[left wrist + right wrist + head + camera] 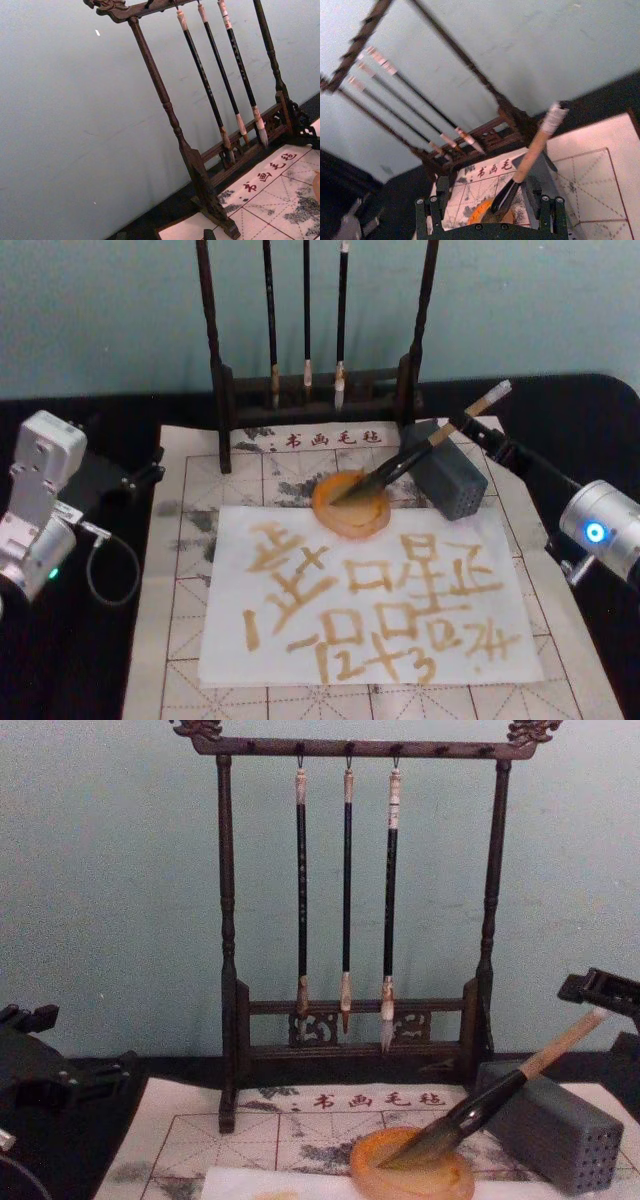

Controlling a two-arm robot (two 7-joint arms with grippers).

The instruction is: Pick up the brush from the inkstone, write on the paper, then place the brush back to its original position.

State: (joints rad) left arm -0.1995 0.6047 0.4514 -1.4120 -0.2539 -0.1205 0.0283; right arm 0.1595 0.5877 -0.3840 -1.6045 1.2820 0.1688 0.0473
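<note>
Head view: the brush (425,446) lies slanted, bristles down-left in the inkstone (351,504), handle rising far-right across the grey block (450,477). Right wrist view: the right gripper (490,212) has its fingers apart, the brush between them untouched. Chest view: the left gripper (25,1050) sits at the left, fingers' state impossible to tell.

The left gripper (150,472) sits low at the left edge, arm folded back; the right gripper (487,443) reaches in from the right, jaws spread
</note>
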